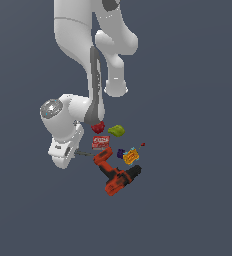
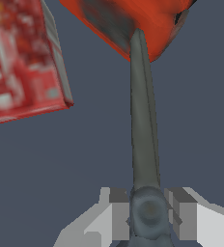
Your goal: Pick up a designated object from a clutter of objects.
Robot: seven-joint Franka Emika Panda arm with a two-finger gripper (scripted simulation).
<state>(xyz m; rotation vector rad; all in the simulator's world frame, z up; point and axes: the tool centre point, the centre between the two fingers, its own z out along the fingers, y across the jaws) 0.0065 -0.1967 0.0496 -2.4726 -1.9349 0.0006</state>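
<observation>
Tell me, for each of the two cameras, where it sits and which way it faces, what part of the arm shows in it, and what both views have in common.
Exterior view: off the arm, looking down from high up on the dark floor; white arm links, the gripper low beside the clutter, the scissors poking out toward the drill.
Wrist view: on the wrist, looking along the fingers toward the floor; both fingers flank the scissors, blades reaching the drill.
Shared: scissors, drill, red box.

You've only got the desk point(image 1: 198, 200): flat, plain dark blue-grey, no markings, filling the exterior view edge to edge; same surface backs the wrist view.
</observation>
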